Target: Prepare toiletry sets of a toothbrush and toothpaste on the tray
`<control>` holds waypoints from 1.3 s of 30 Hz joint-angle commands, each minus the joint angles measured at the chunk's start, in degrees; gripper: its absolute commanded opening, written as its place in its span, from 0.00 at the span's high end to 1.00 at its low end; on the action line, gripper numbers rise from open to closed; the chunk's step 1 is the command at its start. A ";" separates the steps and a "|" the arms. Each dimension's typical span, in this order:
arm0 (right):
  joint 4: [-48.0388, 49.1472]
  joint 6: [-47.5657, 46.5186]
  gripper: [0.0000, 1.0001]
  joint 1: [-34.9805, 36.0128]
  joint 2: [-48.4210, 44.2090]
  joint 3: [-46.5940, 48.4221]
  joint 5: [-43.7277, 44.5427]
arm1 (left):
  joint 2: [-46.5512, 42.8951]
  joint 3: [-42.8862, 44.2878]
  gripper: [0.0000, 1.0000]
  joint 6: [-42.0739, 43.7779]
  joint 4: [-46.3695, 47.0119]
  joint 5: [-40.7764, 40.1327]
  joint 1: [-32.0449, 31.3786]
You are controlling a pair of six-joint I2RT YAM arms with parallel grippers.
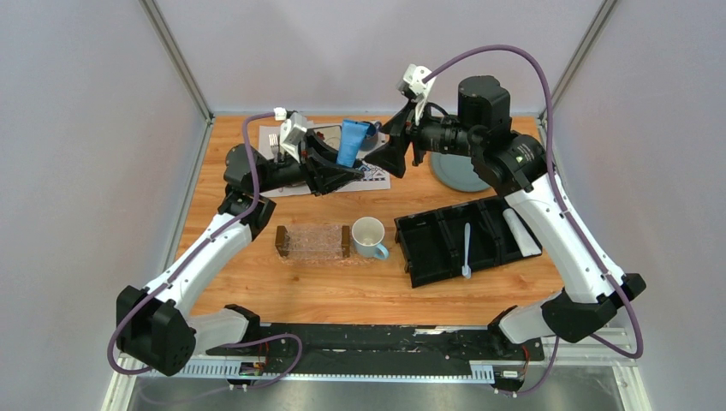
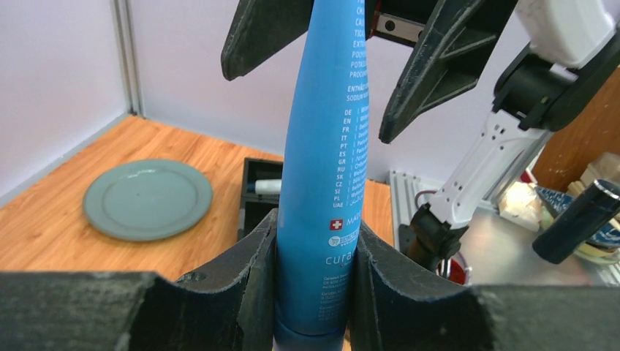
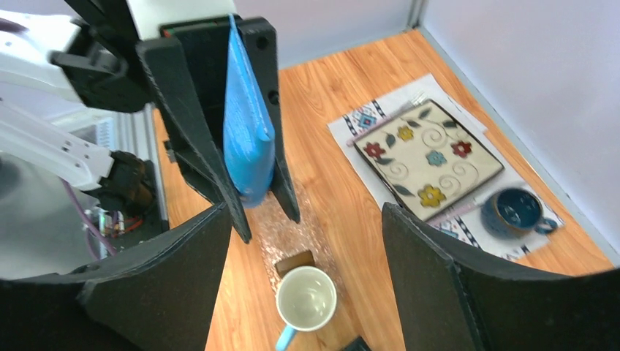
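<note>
My left gripper (image 1: 341, 168) is shut on the bright blue tube (image 1: 352, 141) and holds it up above the back of the table. In the left wrist view the blue tube (image 2: 322, 219) stands between my fingers. My right gripper (image 1: 391, 147) is open, its jaws still short of the tube. The right wrist view shows the blue tube (image 3: 248, 139) ahead of my spread right gripper (image 3: 303, 219). The clear tray (image 1: 312, 242) with brown ends lies below. The white toothbrush (image 1: 467, 250) and the whitish tube (image 1: 522, 233) lie in the black organizer (image 1: 428, 244).
A white mug with a blue handle (image 1: 368, 237) stands against the tray's right end. A grey plate (image 1: 458, 175) lies at the back right. A flowered square plate (image 3: 428, 157) and a dark blue cup (image 3: 515, 210) rest on a patterned mat at the back left.
</note>
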 commanded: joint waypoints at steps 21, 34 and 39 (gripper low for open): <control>13.64 13.90 0.25 0.15 6.38 4.30 -15.15 | 2.83 -0.31 1.00 -11.27 17.99 0.94 -1.08; 13.82 14.52 0.73 1.03 7.08 4.30 -17.26 | 2.48 -0.05 1.00 -10.04 17.72 1.38 -1.43; 11.72 12.24 0.90 1.91 7.17 5.09 -16.56 | 2.48 0.21 0.97 -7.06 14.65 1.55 -1.43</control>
